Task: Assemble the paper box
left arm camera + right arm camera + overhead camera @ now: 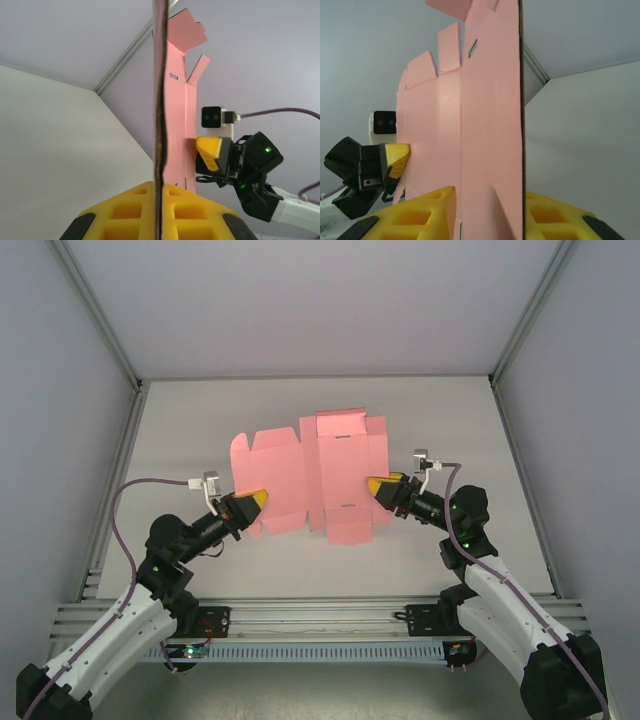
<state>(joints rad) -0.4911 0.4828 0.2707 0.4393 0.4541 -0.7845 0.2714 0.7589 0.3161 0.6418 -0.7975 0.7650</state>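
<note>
Unfolded paper box (318, 472), left gripper (262, 497) clamped on it, right gripper (372, 483) straddling opposite edge, grip unclear

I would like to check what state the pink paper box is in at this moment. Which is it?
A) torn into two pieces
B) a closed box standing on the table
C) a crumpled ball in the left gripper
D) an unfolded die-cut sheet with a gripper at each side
D: the paper box is one unfolded sheet with its flaps spread, the left gripper at its left edge and the right gripper at its right edge.
</note>
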